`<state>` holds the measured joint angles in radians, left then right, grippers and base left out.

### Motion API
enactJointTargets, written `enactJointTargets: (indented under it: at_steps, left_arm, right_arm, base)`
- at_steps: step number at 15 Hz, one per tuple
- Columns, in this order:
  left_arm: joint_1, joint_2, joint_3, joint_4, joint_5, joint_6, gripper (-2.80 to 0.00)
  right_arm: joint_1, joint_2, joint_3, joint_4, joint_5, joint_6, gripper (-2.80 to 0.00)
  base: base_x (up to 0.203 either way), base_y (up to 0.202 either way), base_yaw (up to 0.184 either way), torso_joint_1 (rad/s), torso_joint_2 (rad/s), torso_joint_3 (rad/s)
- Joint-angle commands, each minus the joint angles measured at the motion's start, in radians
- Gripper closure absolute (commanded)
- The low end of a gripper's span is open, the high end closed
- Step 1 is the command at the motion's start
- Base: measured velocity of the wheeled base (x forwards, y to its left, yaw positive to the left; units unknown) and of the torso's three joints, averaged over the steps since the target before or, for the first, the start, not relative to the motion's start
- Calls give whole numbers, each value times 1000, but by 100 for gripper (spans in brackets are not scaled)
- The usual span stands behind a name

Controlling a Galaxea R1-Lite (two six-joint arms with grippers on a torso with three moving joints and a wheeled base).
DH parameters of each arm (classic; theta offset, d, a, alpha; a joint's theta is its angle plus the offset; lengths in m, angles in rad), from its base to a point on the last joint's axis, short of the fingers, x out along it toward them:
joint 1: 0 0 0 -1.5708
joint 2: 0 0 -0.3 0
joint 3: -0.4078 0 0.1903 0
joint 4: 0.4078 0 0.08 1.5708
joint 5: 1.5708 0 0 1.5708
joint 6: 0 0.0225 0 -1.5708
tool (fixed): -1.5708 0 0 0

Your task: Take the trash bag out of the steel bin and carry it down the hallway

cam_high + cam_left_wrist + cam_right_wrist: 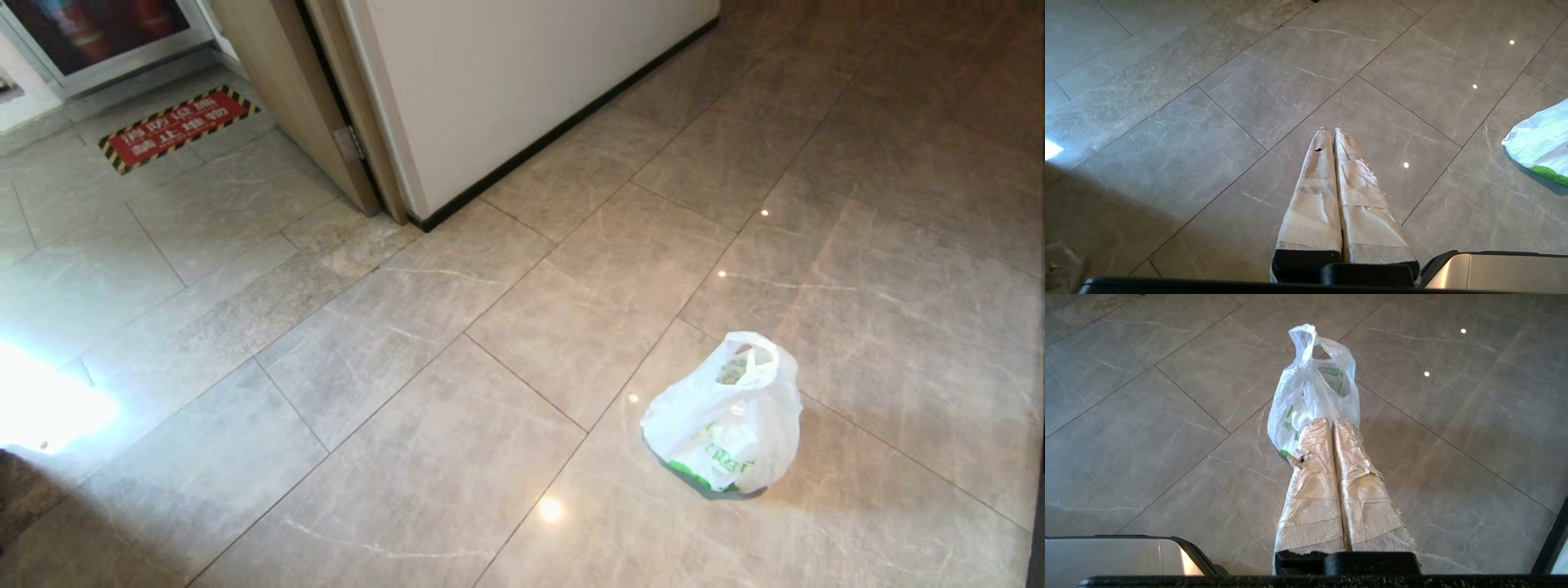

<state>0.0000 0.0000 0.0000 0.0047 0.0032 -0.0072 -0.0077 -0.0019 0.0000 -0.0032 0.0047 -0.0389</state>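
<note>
The bag [727,420] sits on the hallway floor [457,343] in the lower right of the head view, well apart from the wall corner [416,214] up the frame. It stands upright, its long axis rising from a plump bottom to the tied handles [747,359], which form a loop at the top and lean slightly toward the upper right of the frame. It is thin, white, half see-through plastic, crinkled, with green print low on its side and a green edge where it meets the tiles. What is inside cannot be made out beyond pale shapes.

Neither arm shows in the head view. In the right wrist view the right gripper [1331,421] has its tape-wrapped fingers [1312,477] pressed together, holding nothing; their tips overlap the lower part of the bag [1310,388] in the picture, hiding its base, and I cannot tell whether they touch it. In the left wrist view the left gripper [1330,131] is likewise pressed together and empty over bare tiles, and only a cut-off edge of the bag [1541,141] enters at the right of that frame.

At the upper left of the head view lie a red floor sign [175,126] with a black-and-yellow border and a brown door [294,98]; the sign's characters are too small to read. A bright glare [41,404] washes out the left edge.
</note>
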Motion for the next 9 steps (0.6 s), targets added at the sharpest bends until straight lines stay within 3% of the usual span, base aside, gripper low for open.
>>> enactJointTargets:
  at_steps: [1,9]
  left_arm:
    - [0,0,0,0,1,-2,0]
    - [0,0,0,0,1,-4,0]
  right_arm:
    - [0,2,0,0,0,2,0]
    - [0,2,0,-1,6,-12,0]
  base:
    - [0,0,0,2,0,205]
    - [0,0,0,3,2,201]
